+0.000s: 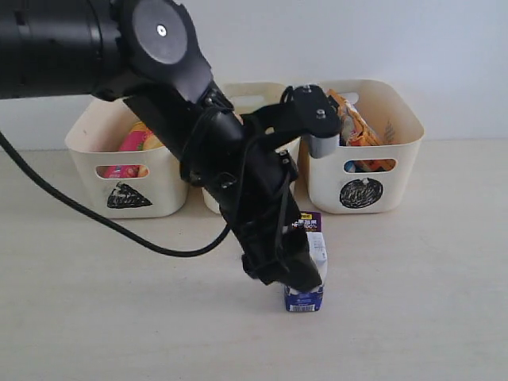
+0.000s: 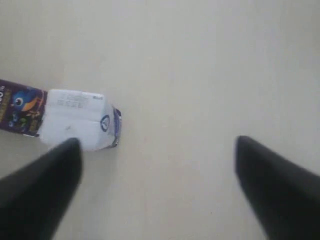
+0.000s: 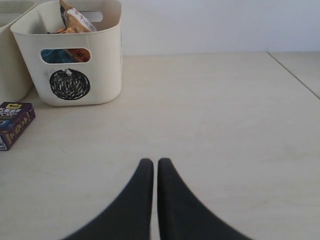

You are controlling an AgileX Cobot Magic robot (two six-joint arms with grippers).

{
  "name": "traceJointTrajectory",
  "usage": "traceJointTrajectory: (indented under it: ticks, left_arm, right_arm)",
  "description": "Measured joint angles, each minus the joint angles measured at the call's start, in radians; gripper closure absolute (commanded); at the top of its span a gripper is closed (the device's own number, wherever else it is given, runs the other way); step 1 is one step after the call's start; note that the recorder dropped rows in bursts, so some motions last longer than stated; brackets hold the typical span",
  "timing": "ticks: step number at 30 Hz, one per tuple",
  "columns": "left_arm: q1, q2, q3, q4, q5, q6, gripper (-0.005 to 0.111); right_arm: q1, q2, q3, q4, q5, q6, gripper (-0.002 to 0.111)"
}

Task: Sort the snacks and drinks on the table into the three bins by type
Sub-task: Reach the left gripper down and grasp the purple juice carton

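Left gripper [image 2: 157, 145] gapes beside the carton [image 2: 75, 119], print unreadable; circle-scribbled bin [image 1: 401, 171] at carton's one o'clock; right gripper [image 3: 155, 162] clenched, empty.

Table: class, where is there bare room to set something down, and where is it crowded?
Bare table: front left, before the triangle bin; and right of the carton, before the circle bin. Crowded: the middle, where the open left gripper hangs at the carton, and the bin row behind.

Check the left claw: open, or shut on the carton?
Open. The left claw has its fingers wide apart over the table; the carton lies by one fingertip, not clamped.
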Motion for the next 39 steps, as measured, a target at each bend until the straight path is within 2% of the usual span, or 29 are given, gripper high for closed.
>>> traceJointTrajectory:
  ticks: [5, 22, 23, 26, 28, 30, 39]
  left_arm:
    - [-0.011, 0.049, 0.000, -0.002, -0.065, 0.027, 0.003]
    - [-0.011, 0.277, -0.045, 0.007, -0.286, 0.083, 0.004]
    - [-0.011, 0.284, -0.045, 0.009, -0.299, 0.083, 0.007]
    - [-0.011, 0.301, -0.045, 0.011, -0.312, 0.083, 0.035]
    - [-0.011, 0.306, -0.045, 0.011, -0.314, 0.083, 0.061]
    - [-0.011, 0.308, -0.045, 0.015, -0.321, 0.083, 0.101]
    - [-0.011, 0.269, -0.046, 0.027, -0.292, 0.061, 0.103]
  right_arm:
    - [0.000, 0.000, 0.000, 0.000, 0.000, 0.000, 0.108]
    - [0.000, 0.000, 0.000, 0.000, 0.000, 0.000, 0.108]
    - [0.000, 0.000, 0.000, 0.000, 0.000, 0.000, 0.108]
    - [0.000, 0.000, 0.000, 0.000, 0.000, 0.000, 0.108]
    - [0.000, 0.000, 0.000, 0.000, 0.000, 0.000, 0.108]
    - [0.000, 0.000, 0.000, 0.000, 0.000, 0.000, 0.108]
    - [0.000, 0.000, 0.000, 0.000, 0.000, 0.000, 0.108]
